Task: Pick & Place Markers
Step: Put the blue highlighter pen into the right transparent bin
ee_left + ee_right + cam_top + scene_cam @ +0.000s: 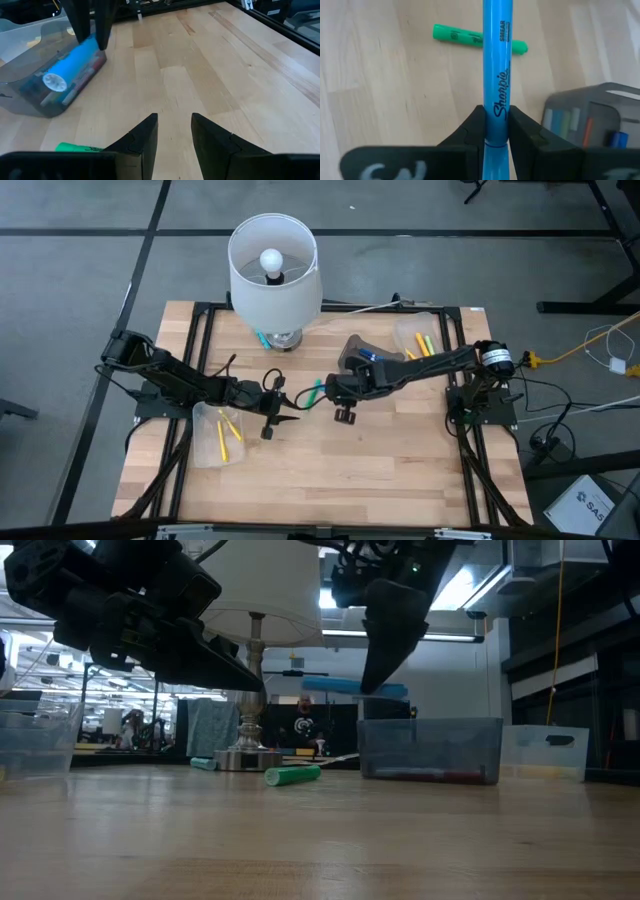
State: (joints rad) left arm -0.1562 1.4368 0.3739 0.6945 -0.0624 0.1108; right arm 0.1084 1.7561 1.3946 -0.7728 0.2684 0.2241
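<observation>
Left gripper (174,131) hovers over bare wood, fingers part open, holding nothing. Green marker (312,393) lies mid-table betw. the arms. Right gripper (496,125) pinches blue marker (496,65) at mid-barrel above the dark bin (590,117). Markers prob. light, stiff, smooth; grip mid-barrel.

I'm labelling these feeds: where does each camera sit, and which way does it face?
High: above the table, looking straight down; both arms, lamp, bins.
Low: at tabletop height, looking level across to the room; arms drop in from above; green marker lies ahead.
Left wrist: on the left arm, looking past its parted fingers at the grey bin.
Right wrist: on the right arm, looking down; fingers clamp the blue marker.
Shared: the green marker and blue marker show in both wrist views.
</observation>
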